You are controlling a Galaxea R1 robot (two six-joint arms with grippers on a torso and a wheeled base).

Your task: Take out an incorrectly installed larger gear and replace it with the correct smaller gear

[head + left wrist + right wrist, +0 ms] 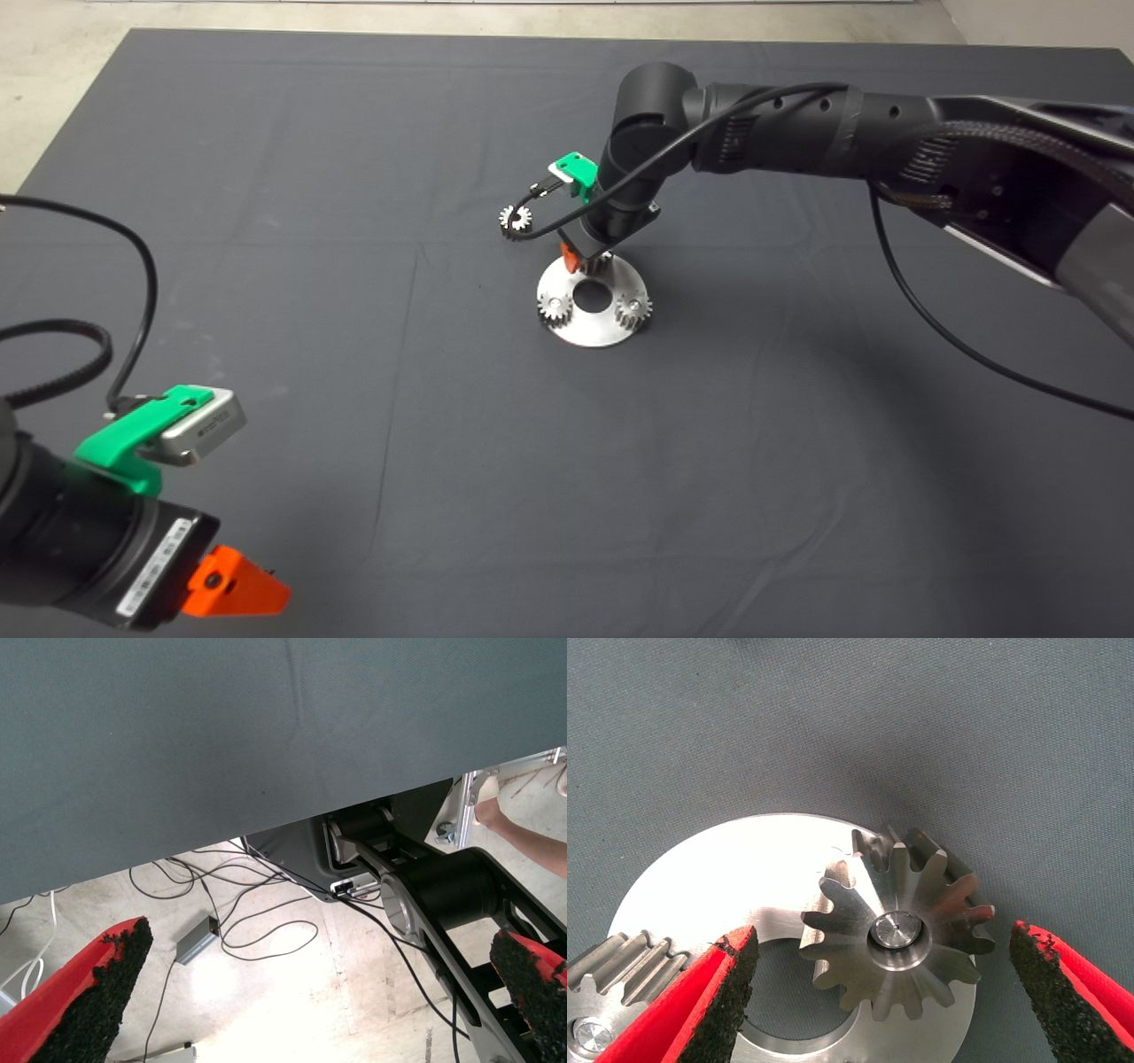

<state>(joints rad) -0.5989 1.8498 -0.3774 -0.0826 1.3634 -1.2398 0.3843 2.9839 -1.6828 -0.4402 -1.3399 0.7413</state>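
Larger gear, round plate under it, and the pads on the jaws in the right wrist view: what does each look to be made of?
The larger gear looks like machined metal: bright silvery face, glints on the slanted teeth. The round plate seems metal too, with a flat brushed silver sheen. The pads look like coarse black grit or rubbery foam on red, probably plastic, fingers.

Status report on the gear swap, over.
Right end effector open, straddling larger gear on round plate. Left end effector open, parked. Smaller gear waiting on mat.
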